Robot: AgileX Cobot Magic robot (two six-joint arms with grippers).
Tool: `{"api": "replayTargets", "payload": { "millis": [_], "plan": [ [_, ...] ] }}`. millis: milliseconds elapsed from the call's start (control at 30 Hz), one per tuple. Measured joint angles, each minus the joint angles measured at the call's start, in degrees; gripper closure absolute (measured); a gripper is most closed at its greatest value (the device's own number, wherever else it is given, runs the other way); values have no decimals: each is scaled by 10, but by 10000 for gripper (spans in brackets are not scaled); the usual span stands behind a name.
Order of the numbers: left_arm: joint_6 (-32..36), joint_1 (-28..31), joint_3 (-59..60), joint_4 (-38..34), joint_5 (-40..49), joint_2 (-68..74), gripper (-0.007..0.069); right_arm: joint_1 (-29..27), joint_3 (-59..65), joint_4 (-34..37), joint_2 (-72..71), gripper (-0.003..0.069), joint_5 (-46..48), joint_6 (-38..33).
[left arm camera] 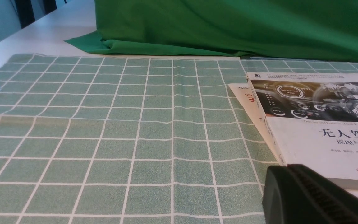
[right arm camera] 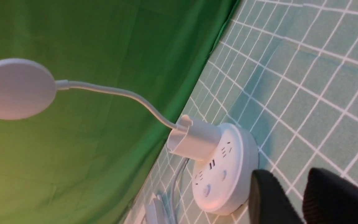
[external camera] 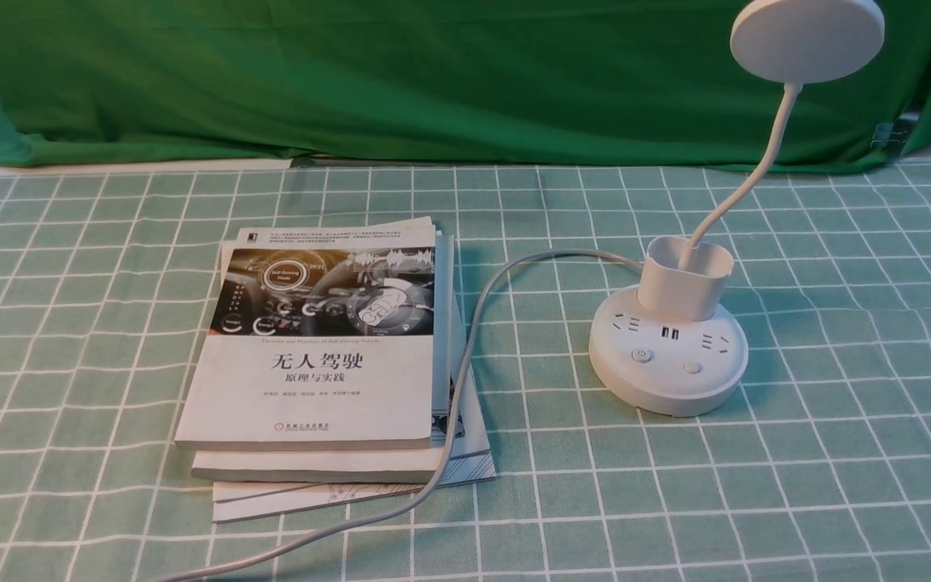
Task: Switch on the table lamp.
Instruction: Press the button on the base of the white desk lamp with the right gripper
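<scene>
Locate the table lamp [external camera: 676, 323] on the right half of the green checked tablecloth [external camera: 69, 323], to the right of the stack of books [external camera: 328, 356]. It is smooth white plastic: a round, puck-shaped base [external camera: 667, 380] with sockets and two round buttons [external camera: 642, 354] on the side nearest you, and an oval cup-shaped holder [external camera: 685, 283] on top. The only thing you see in the holder is the thin neck [external camera: 748, 170]. The neck is the lamp's long axis. It rises from the holder, bends to the right and ends in a flat disc head [external camera: 806, 36] whose face turns towards the front camera. A pale cord [external camera: 465, 356] runs from the base across the books' right edge. The right gripper [right arm camera: 291, 177] has its dark ribbed fingers [right arm camera: 269, 199] parted, with nothing between them. The left gripper [left arm camera: 309, 199] is shut on nothing.
</scene>
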Motion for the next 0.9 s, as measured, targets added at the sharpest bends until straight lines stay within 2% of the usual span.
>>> {"api": "replayTargets", "payload": {
  "millis": [167,267,333,433,500,567,600,667,800,900],
  "plan": [
    [0,0,0,0,0,0,603,0,0,5,0,424,-2,-112],
    [0,0,0,0,0,0,603,0,-11,12,0,471,3,-169],
    [0,0,0,0,0,0,603,0,-62,14,11,579,7,-251],
    [0,0,0,0,0,0,603,0,-120,14,44,624,21,-331],
    [0,0,0,0,0,0,603,0,-218,14,119,631,81,-451],
    [0,0,0,0,0,0,603,0,-256,14,161,631,117,-503],
    [0,0,0,0,0,0,603,0,-324,14,227,631,170,-567],
    [0,0,0,0,0,0,603,0,-394,16,300,631,237,-637],
    [0,0,0,0,0,0,603,3,-490,27,425,631,332,-697],
    [0,0,0,0,0,0,603,17,-519,56,501,631,351,-732]
  ]
}}
